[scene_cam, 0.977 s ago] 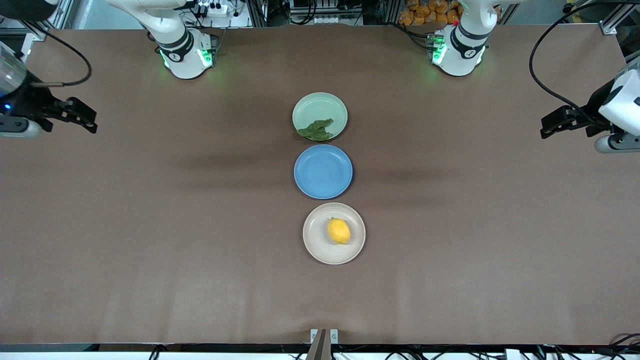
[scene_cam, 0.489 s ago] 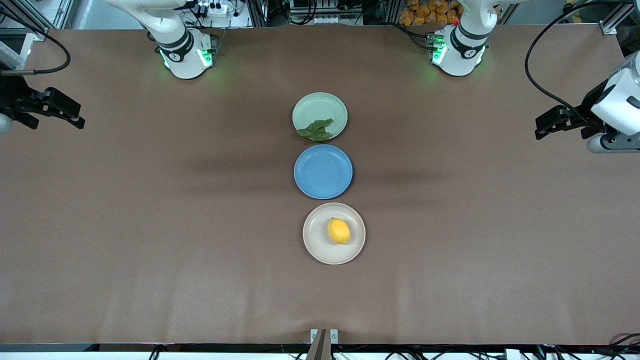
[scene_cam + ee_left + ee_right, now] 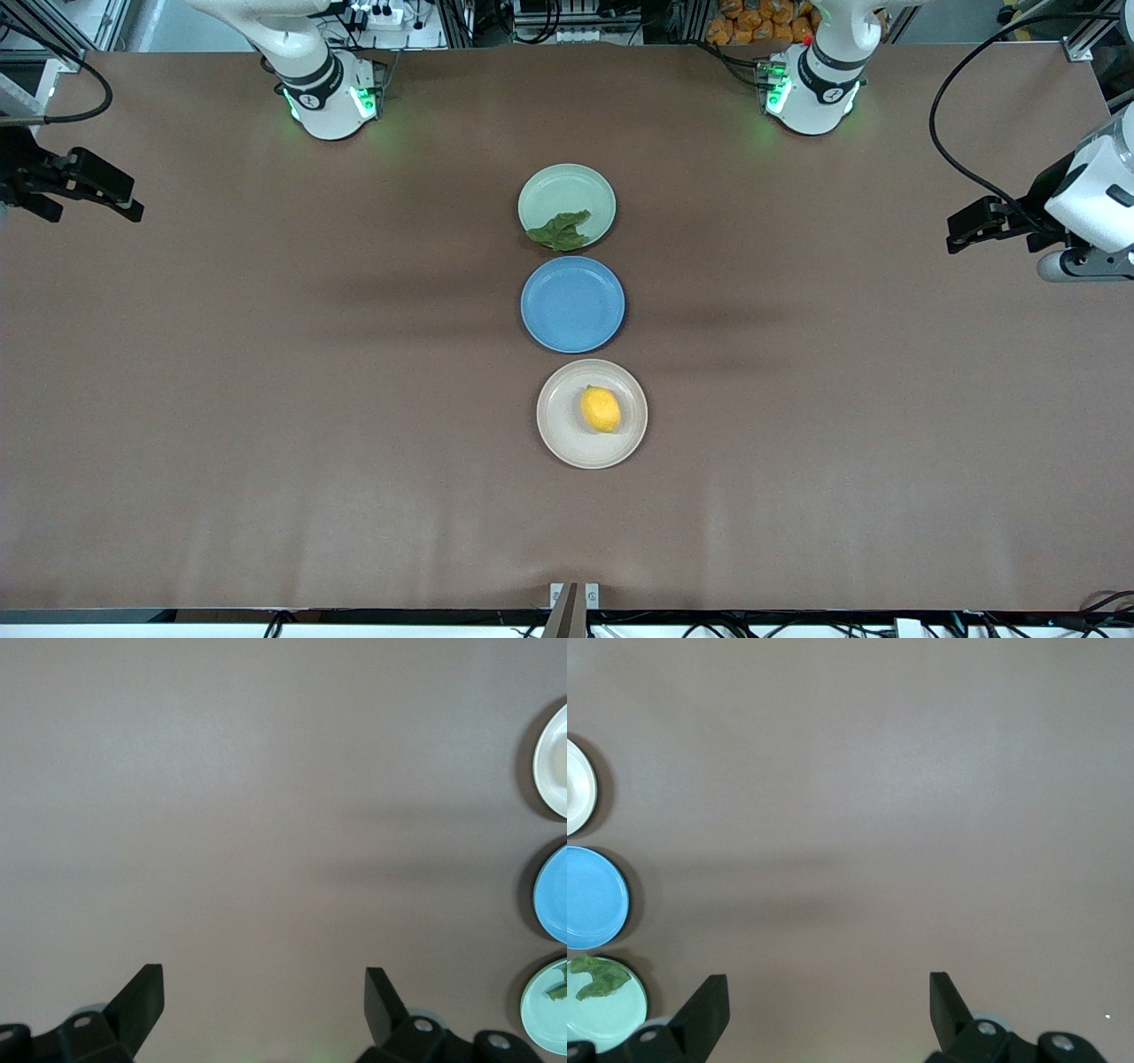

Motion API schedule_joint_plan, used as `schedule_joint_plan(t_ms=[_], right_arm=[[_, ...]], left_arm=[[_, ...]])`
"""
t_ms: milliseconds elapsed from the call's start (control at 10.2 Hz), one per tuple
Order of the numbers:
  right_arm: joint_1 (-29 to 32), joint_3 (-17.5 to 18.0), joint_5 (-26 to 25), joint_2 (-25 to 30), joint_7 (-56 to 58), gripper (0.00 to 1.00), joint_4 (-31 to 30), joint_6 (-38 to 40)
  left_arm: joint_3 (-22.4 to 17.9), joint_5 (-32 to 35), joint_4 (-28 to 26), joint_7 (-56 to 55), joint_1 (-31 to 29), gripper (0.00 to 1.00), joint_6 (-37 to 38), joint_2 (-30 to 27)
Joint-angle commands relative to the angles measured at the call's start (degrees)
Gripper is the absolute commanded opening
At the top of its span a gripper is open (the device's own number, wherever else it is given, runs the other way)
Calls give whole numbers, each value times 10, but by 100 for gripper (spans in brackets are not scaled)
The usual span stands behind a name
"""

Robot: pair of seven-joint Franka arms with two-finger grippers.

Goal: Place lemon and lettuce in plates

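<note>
White arms, green-lit bases, black fingers (image 3: 142, 997), black cables.

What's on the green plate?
A dark green lettuce leaf lies on the pale mint green plate, at the edge nearest the blue plate. The rest of the plate is bare. The bit of plate under the leaf is hidden.

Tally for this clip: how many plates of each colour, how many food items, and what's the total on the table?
Mint green plate: 1, holding the lettuce
Blue plate: 1, nothing on it
Beige plate: 1, holding the lemon
Lettuce: 1
Lemon: 1
Total: 5 things, 3 plates and 2 food items
</note>
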State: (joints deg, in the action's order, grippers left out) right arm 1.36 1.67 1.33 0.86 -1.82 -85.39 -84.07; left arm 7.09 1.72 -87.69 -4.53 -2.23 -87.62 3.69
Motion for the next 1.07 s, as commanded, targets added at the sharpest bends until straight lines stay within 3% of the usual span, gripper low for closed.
schedule_joint_plan(t_ms=[0, 977], right_arm=[[3, 2, -5, -8, 5, 100, 17, 10], [8, 1, -8, -8, 7, 100, -6, -19]], left_arm=[[7, -9, 14, 8, -9, 100, 11, 4], [20, -13, 14, 4, -10, 100, 10, -4]])
